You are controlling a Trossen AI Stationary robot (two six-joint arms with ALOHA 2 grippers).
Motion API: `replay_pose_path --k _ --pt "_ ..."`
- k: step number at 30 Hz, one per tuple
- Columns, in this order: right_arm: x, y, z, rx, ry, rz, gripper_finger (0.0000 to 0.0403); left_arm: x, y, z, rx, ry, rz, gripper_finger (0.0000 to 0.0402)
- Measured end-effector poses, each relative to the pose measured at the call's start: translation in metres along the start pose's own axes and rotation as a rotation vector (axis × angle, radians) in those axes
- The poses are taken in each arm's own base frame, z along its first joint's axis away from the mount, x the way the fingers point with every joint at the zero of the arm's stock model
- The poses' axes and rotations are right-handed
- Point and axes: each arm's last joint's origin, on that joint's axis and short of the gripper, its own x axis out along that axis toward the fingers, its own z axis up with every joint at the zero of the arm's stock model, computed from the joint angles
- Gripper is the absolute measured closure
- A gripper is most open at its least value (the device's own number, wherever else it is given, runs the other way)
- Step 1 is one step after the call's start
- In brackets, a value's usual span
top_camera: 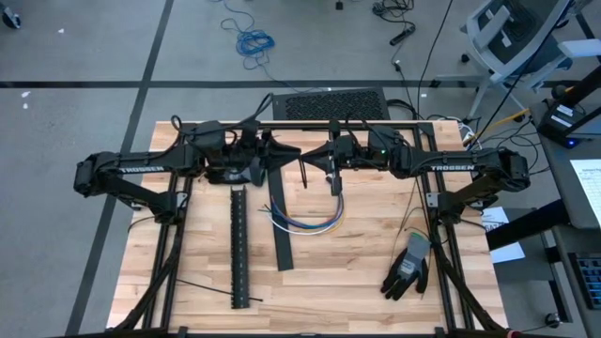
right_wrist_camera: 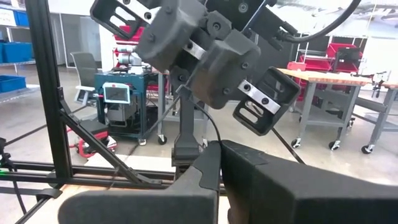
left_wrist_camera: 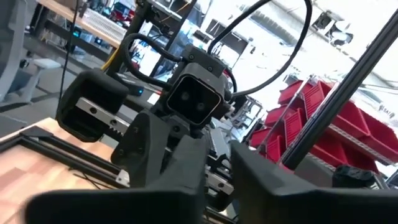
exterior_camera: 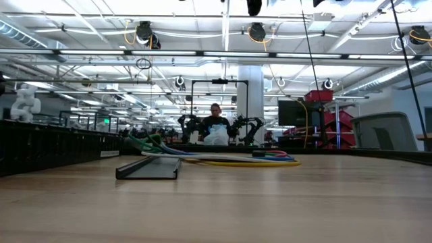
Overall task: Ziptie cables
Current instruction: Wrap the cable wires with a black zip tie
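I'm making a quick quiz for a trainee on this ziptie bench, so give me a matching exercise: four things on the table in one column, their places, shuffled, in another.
Things:
1. cables
2. glove
3. perforated black rail
4. flat black strip

Places, seen from above:
A. farthest left of the four
B. near the right edge of the table
C. between the rail and the loop of wires
D. looped at mid-table

Pairs: 1-D, 2-B, 3-A, 4-C
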Motion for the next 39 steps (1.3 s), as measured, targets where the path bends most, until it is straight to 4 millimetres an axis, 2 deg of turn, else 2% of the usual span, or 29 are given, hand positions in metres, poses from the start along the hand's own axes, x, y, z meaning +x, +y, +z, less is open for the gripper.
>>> replay_pose_path --k 2,5,12,25,39 --pt "0.000 0.000 0.000 -0.001 0.000 0.001 0.0403 0.000 0.001 0.000 0.000 0.000 0.009 0.0383" --pt "0.000 0.000 0.000 0.001 0.002 0.001 0.0403 0.000 0.004 0.000 -0.007 0.005 0.041 0.0397" --pt "0.000 -0.001 -0.002 0.057 0.020 0.039 0.0403 -0.001 0.008 0.002 -0.006 -0.007 0.060 0.0400" --pt "-0.001 0.001 -0.011 0.061 0.115 0.082 0.0403 -0.003 0.013 0.006 0.000 -0.030 0.084 0.0401" --pt "-0.004 0.003 -0.027 0.064 0.281 0.092 0.0403 -0.026 0.023 0.033 0.060 -0.132 0.144 0.0401"
